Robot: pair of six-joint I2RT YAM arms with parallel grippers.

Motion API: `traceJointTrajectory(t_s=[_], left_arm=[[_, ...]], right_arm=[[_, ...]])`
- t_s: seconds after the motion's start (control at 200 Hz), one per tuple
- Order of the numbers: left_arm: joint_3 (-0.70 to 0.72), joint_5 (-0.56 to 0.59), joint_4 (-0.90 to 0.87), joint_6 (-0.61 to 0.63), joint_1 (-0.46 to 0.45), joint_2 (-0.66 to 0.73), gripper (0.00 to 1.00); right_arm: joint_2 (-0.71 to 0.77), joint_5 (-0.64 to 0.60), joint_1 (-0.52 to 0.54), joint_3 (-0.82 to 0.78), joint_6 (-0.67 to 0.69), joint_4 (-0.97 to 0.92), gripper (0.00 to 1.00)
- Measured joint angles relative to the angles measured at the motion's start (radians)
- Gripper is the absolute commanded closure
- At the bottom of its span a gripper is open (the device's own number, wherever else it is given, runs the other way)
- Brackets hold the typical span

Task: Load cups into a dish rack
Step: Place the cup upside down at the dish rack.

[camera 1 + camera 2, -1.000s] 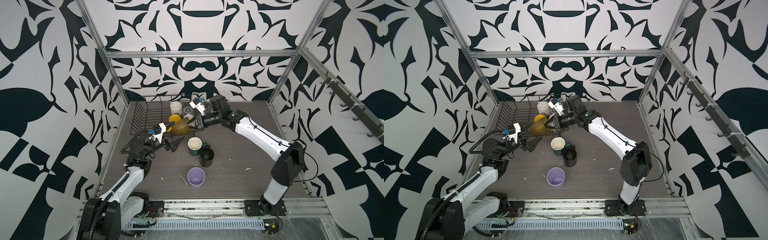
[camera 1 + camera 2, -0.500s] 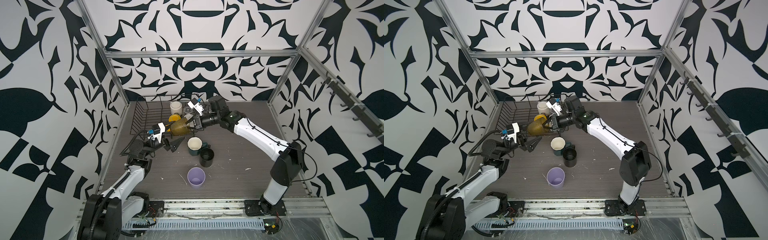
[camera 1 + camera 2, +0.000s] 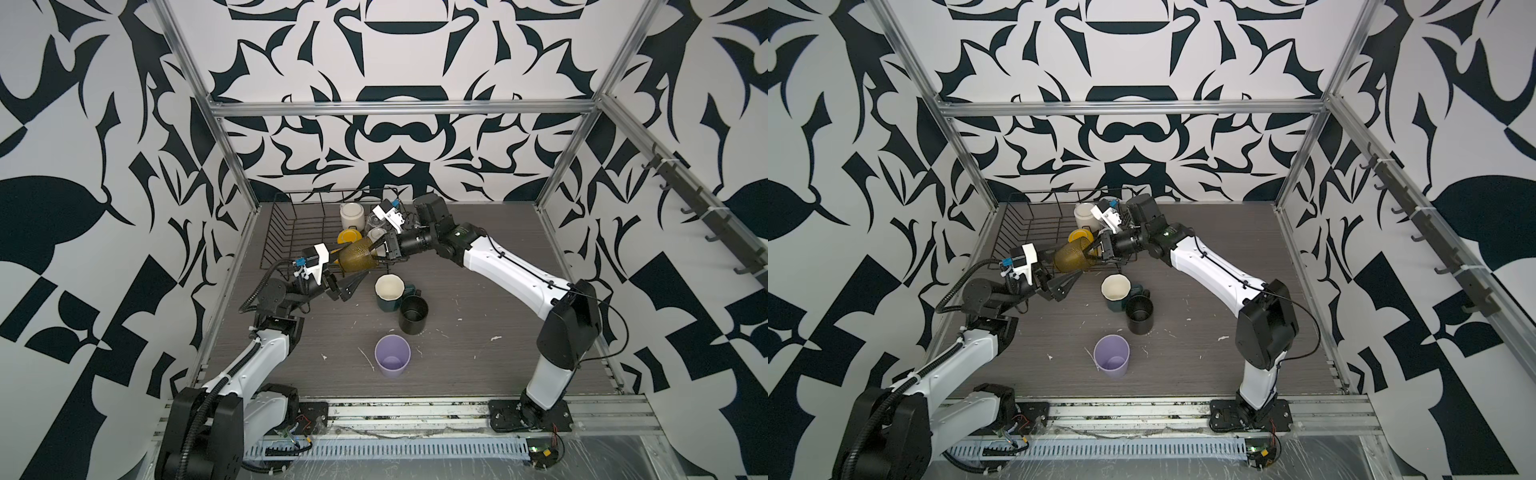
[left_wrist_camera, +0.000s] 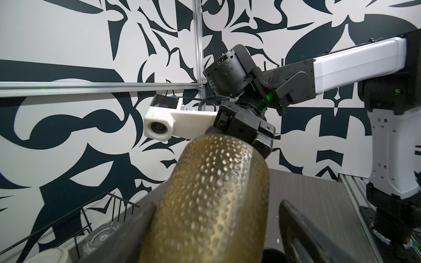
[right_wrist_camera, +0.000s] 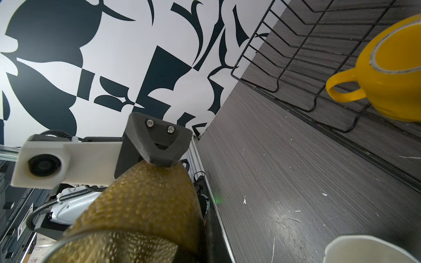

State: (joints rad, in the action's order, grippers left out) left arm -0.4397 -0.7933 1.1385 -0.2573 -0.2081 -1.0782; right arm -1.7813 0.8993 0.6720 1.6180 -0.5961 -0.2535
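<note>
Amber glass [image 3: 355, 257] hangs sideways over the near edge of the dish rack [image 3: 291, 232], with the right gripper [image 3: 378, 252] clamped on its rim. Fingers of the left gripper [image 4: 216, 227] are apart, straddling its base end.

The dish rack [image 3: 286, 232] stands back-left on the table [image 3: 498, 353], the tumbler [image 3: 392, 359] well in front of it.

Bright, even light is filling both top views, casting only faint shadows on the surface [image 3: 478, 357]. Wide-angle stretch is showing toward the wrist views' edges. There the amber glass [image 4: 211, 205] is blurring close to the lens, small glints catching its dimples
</note>
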Motion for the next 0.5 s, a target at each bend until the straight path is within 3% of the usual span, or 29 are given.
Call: traceJointTrajectory(t_s=[0.375, 0.5], left_arm=[[-0.018, -0.009, -0.039, 0.003, 0.0, 0.018, 0.45], [-0.021, -0.008, -0.06, 0.014, 0.0, 0.029, 0.38]], right_arm=[[0.0, 0.033, -0.004, -0.002, -0.011, 0.008, 1.0], [0.0, 0.04, -0.004, -0.003, -0.018, 0.014, 1.0]])
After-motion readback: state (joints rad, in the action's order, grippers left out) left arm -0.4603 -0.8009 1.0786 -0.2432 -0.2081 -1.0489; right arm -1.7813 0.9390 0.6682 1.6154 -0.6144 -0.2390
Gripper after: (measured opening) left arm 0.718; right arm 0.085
